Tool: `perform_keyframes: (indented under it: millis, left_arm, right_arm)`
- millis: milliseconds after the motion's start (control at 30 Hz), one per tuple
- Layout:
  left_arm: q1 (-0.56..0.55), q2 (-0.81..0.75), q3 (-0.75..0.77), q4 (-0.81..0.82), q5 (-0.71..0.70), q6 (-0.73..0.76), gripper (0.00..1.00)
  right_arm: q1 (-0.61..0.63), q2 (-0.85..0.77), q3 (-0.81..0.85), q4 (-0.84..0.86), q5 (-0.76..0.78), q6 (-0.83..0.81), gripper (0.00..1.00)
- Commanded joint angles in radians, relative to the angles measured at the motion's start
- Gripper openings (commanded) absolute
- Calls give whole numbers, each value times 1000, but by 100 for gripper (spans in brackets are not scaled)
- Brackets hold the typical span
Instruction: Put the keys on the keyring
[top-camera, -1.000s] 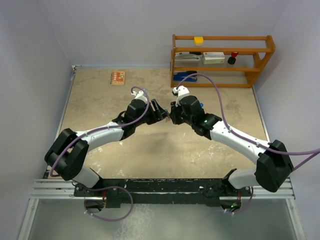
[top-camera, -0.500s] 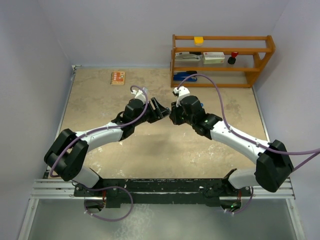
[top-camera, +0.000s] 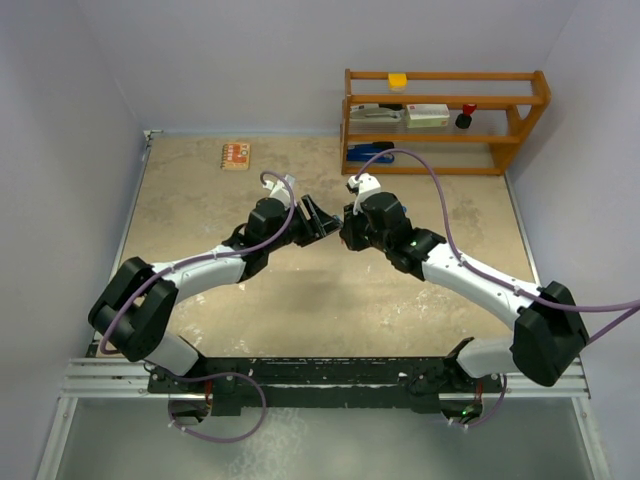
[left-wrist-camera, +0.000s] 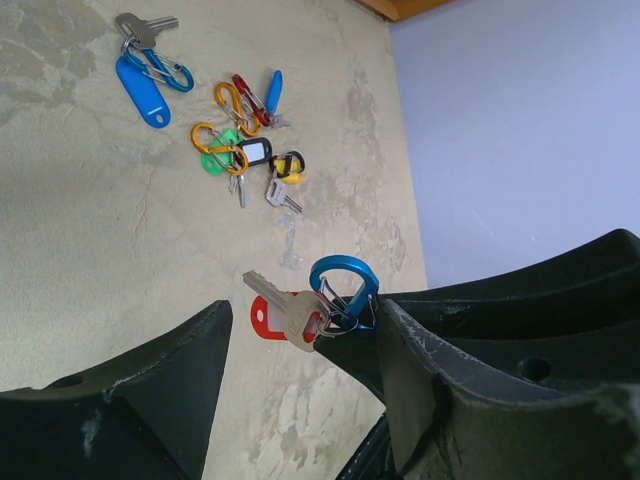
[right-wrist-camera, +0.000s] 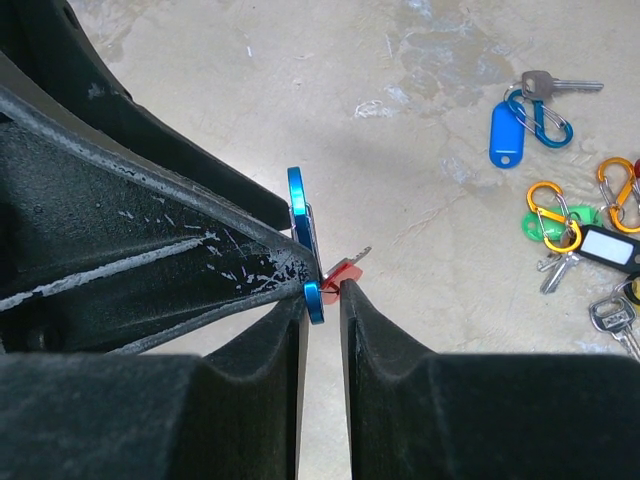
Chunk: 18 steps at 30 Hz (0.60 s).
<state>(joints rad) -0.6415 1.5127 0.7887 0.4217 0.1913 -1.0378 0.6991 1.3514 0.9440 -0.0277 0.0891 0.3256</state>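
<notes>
One key (left-wrist-camera: 288, 306) on blue clip (left-wrist-camera: 340, 279), shelf (top-camera: 445, 75) stocked

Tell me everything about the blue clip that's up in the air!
The blue clip is a shiny metal loop, held up off the table. A silver key with a red tag hangs from it. The right fingers seem to pinch its end, and one left finger touches its side.

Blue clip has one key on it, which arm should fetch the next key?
Left. The left end effector is open and empty; the right end effector pinches the clip. Loose keys lie on the table ahead.
</notes>
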Motion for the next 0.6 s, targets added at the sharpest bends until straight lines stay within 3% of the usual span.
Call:
perform_keyframes:
  millis: [0,167,567]
  left_arm:
    - [0,11,-10,38,43,-10,57]
    - [0,23,-17,25,42,-10,57]
    - [34,29,-20,88,39,-62,59]
  right_arm:
    - [-7,-42,6,50,12,-3,20]
    - [-7,-48,4,53,15,-8,1]
    - [-7,-36,-13,55,6,-13,0]
